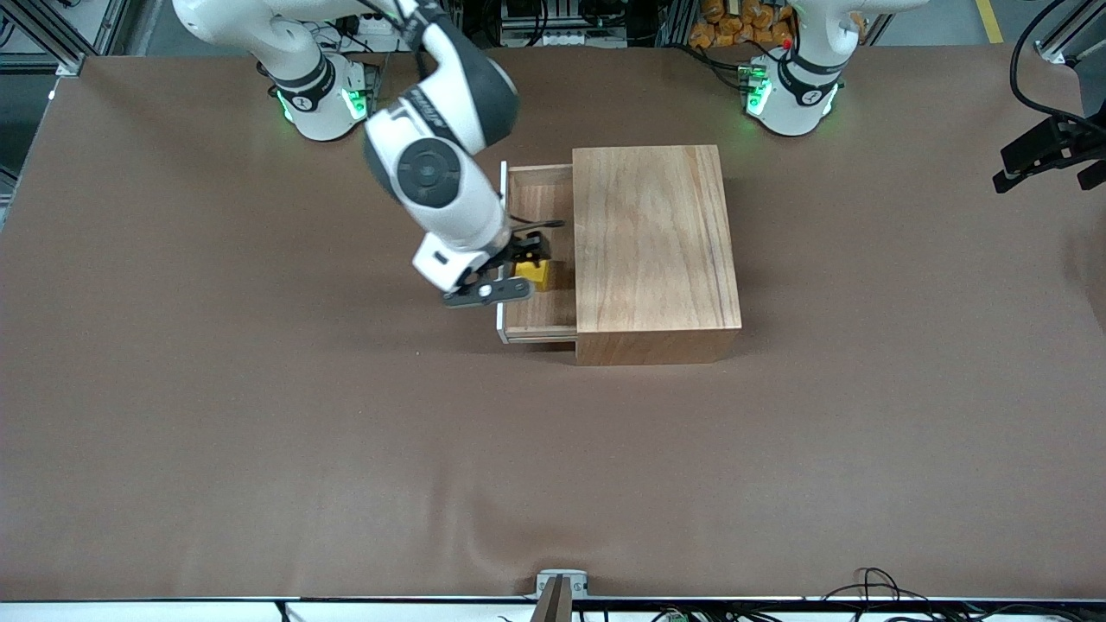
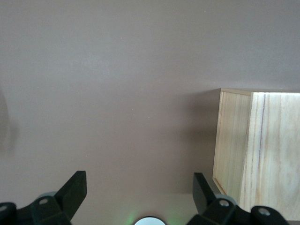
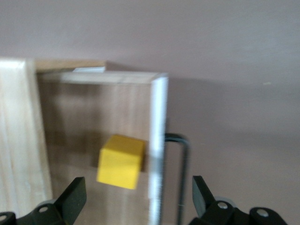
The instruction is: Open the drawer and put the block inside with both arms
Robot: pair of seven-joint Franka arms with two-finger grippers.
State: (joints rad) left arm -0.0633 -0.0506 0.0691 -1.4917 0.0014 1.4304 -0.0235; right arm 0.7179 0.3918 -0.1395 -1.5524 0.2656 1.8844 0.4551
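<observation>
The drawer stands pulled out of the wooden cabinet toward the right arm's end of the table. The yellow block lies inside it, close to the white-edged front panel. My right gripper is moving well above the block, open, with neither finger touching it. In the right wrist view the block sits on the drawer floor between and past the spread fingers of the right gripper, next to the black wire handle. My left gripper waits open at the left arm's end of the table.
The left wrist view shows the left gripper above bare brown table, with a side of the cabinet at the frame's edge. Cables lie along the table's near edge.
</observation>
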